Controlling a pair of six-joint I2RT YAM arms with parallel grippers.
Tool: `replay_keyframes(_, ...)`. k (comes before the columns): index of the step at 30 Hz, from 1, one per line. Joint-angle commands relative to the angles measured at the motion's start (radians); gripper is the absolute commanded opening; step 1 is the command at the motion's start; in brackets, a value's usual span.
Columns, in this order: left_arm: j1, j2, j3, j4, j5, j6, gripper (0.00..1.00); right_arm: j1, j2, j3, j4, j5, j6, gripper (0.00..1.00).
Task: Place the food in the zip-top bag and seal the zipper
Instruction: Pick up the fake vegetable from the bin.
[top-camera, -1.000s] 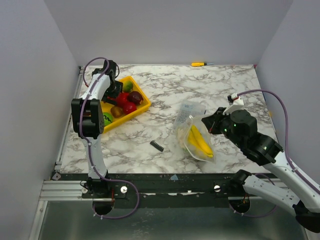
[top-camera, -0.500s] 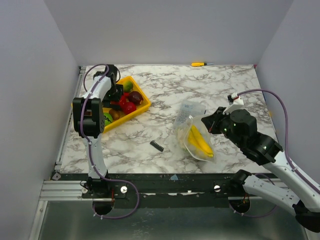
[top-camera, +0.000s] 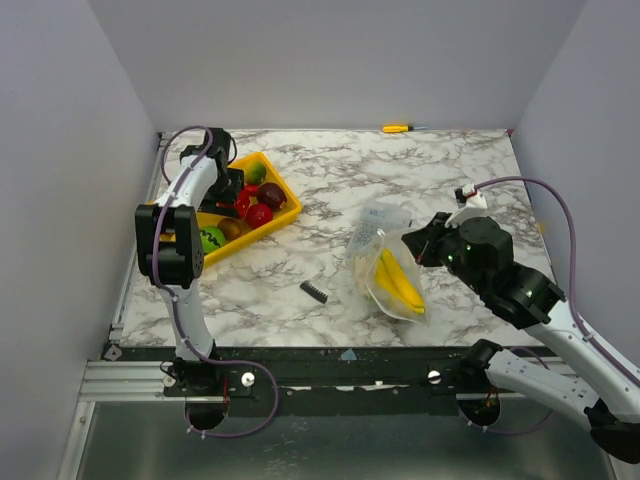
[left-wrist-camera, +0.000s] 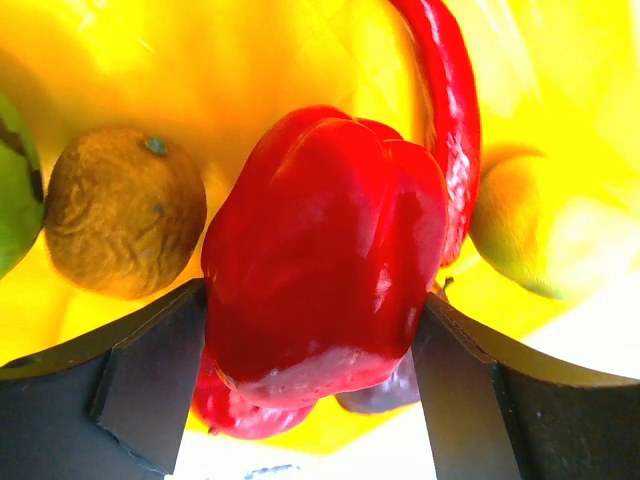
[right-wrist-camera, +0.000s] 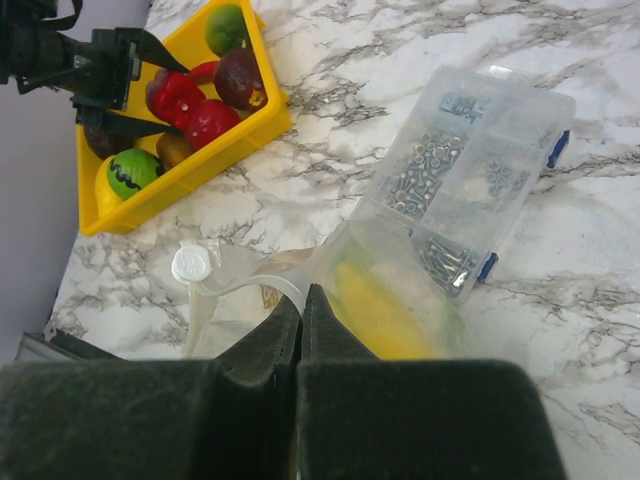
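Upper left of the top view, inside the tray, the left gripper pinches the pepper: hard, light, glossy, probably slippery, best held across its broad flanks. Centre right, the right gripper is clamped on the floppy bag at its rim.

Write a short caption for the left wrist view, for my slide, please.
The left gripper clamps a red bell pepper in the yellow tray, a brown fruit beside it.

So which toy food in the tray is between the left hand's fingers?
The red bell pepper: it sits inside the left hand; the brown fruit and red chili lie outside it.
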Motion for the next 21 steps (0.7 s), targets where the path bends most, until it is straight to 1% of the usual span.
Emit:
replay_keyframes(1, -0.009, -0.181, -0.073, 0.041, -0.03, 0.124, 0.53, 0.004, -0.007, 0.038, 0.012, 0.007, 0.007, 0.0)
replay_keyframes(8, -0.039, -0.443, -0.258, 0.163, 0.087, 0.328, 0.54, 0.003, 0.016, 0.059, -0.009, -0.063, 0.04, 0.0)
replay_keyframes(11, -0.068, -0.551, -0.322, 0.205, 0.196, 0.437, 0.55, 0.003, 0.025, 0.058, -0.018, -0.115, 0.054, 0.0)
replay_keyframes(13, -0.107, -0.631, -0.393, 0.262, 0.281, 0.495, 0.55, 0.004, 0.022, 0.053, -0.019, -0.133, 0.074, 0.0)
replay_keyframes(16, -0.184, -0.77, -0.53, 0.412, 0.426, 0.576, 0.55, 0.004, 0.018, 0.042, -0.006, -0.16, 0.081, 0.0)
replay_keyframes(18, -0.246, -0.865, -0.617, 0.534, 0.517, 0.613, 0.55, 0.004, 0.018, 0.047, -0.012, -0.148, 0.088, 0.0)
replay_keyframes(21, -0.341, -1.005, -0.765, 0.787, 0.649, 0.584, 0.54, 0.003, -0.005, 0.02, 0.01, -0.101, 0.119, 0.0)
